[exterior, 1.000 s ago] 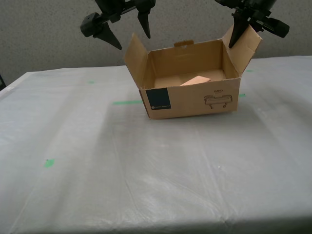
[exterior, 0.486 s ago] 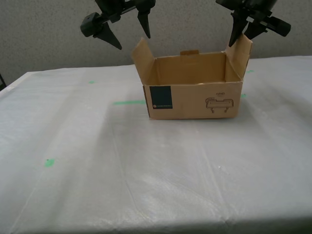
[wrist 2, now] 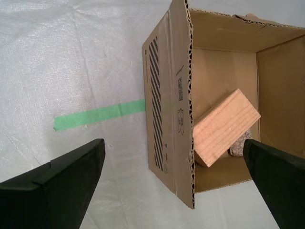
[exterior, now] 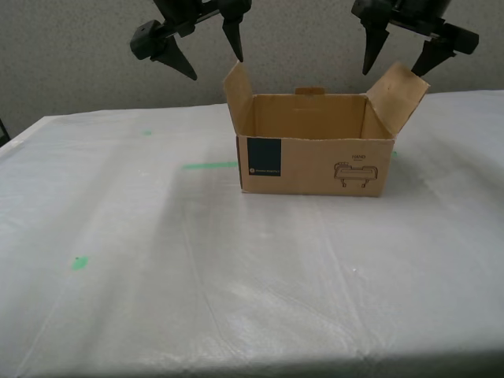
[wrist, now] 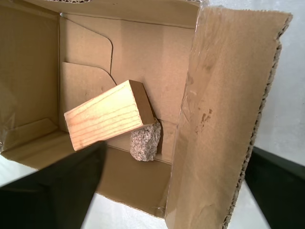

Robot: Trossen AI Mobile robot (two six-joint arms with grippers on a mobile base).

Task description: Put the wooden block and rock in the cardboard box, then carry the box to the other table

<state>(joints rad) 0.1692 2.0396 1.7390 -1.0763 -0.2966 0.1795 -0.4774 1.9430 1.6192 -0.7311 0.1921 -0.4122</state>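
Cardboard box [exterior: 315, 161], tilted a second ago, is now sitting flat on the table [exterior: 157, 276] beneath both grippers. My first gripper [exterior: 394, 71] is releasing its flap, jaws open; my second gripper [exterior: 216, 68] is hovering open. Wooden block [wrist: 107, 114] and rock [wrist: 145, 140] are lying inside, so delivery seems complete.

Quick count of what's around: one brown corrugated cardboard box [exterior: 315, 164] with upright flaps, sitting on the one wrinkled glossy greyish-white table [exterior: 236, 276]. Inside the box there's one pale tan rectangular wooden block [wrist: 108, 114] and one small rough speckled beige-pink rock [wrist: 145, 141], the block leaning right on the rock. Near the box on the sheet: one green tape strip [exterior: 209, 165], plus three smaller green tape marks, though those are tiny.
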